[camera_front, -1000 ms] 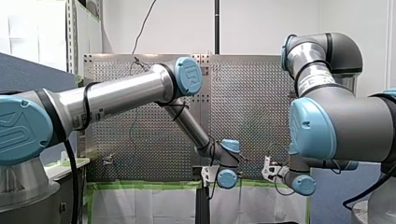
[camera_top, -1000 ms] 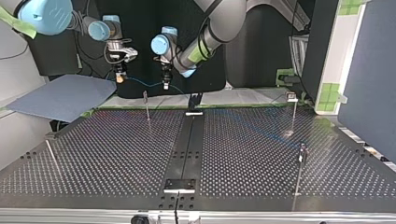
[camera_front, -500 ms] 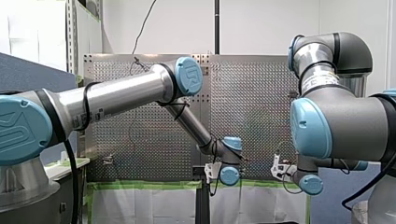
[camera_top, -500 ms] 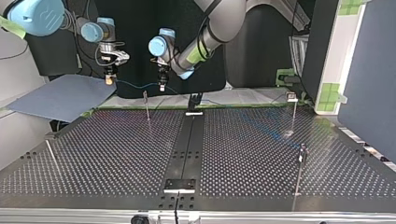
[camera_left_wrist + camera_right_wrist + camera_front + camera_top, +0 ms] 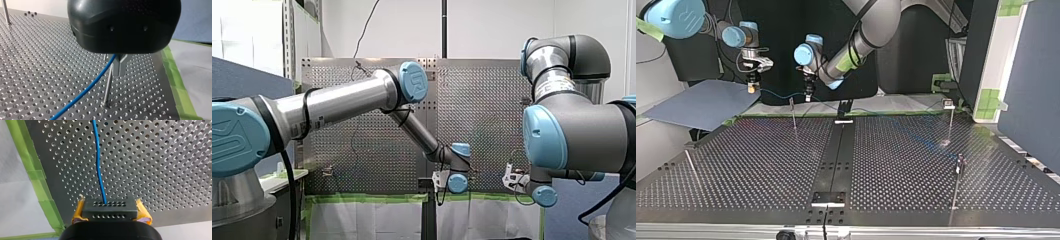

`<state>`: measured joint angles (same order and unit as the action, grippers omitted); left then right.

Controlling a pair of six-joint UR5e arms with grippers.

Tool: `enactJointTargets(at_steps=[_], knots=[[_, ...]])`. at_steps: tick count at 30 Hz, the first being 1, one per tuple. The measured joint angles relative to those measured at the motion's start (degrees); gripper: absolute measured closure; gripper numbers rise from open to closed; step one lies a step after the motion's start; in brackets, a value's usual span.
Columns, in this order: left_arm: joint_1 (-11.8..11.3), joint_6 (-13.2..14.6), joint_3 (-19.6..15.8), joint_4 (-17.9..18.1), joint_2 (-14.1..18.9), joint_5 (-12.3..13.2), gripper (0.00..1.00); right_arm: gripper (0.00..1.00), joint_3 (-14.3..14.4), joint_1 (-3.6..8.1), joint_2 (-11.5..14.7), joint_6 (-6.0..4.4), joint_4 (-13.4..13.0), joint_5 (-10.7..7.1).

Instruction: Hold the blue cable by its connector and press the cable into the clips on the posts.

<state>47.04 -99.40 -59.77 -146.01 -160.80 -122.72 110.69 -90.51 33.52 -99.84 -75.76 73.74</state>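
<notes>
Place: a robotics lab
Bench point(image 5: 761, 165): perforated metal plate, upright posts point(image 5: 794, 117), green tape point(image 5: 32, 175) at its edge
Arms: my left arm point(image 5: 342, 102) and my right arm point(image 5: 582, 132), blue-capped joints
Surround: partition panel point(image 5: 1031, 75)

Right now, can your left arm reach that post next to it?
Probably yes. My left tool, holding the cable, hangs close to the top of the post, and nothing stands between them.
</notes>
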Motion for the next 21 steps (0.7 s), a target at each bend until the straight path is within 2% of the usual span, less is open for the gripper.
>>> enactJointTargets(at_steps=[5,12,21], knots=[[-0.66,0.04,1.42,-1.35,-0.57,0.15,1.0,1.0,-0.06,-0.04,0.01,-0.05,-0.1,0.43],[-1.65,0.03,3.28,-2.32,-1.19,0.39,1.0,1.0,-0.09,-0.13,-0.01,-0.1,-0.87,3.3],[-2.53,1.04,6.4,-5.27,-1.24,-0.1,1.0,1.0,-0.36,0.05,0.0,-0.52,-0.74,5.95]])
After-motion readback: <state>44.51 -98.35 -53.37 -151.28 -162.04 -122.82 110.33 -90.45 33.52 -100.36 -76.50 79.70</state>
